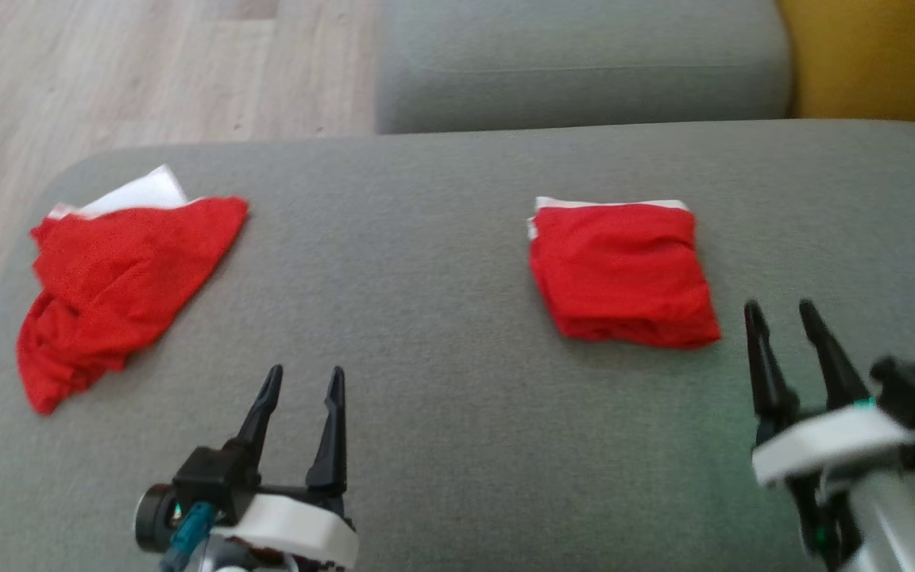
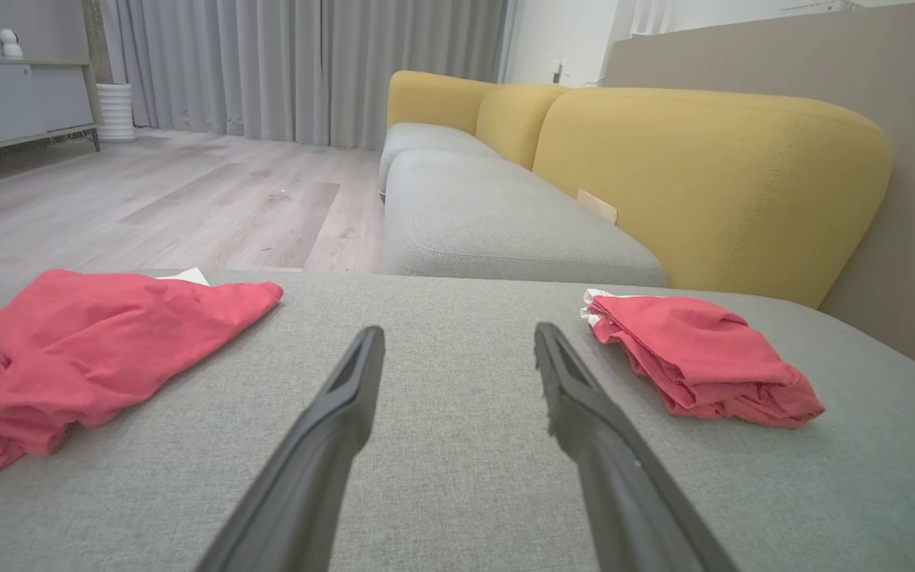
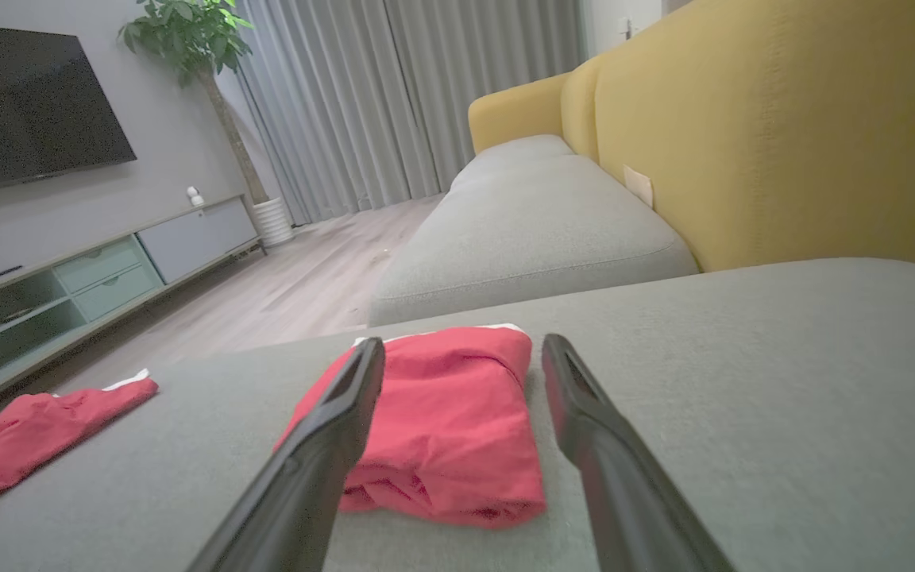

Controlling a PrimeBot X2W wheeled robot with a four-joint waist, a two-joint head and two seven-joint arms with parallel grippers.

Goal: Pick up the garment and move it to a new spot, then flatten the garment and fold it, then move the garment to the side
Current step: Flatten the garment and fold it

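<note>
Left gripper (image 1: 306,372), right gripper (image 1: 779,307): both empty, fingers spread wide over grey fabric cushion (image 1: 442,334). Folded red cloth garment (image 1: 624,274), right; crumpled red cloth garment (image 1: 116,278), far left.

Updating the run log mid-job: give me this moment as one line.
left gripper: open, empty | right gripper: open, empty | folded garment: right side of cushion | crumpled garment: left side, not held
</note>
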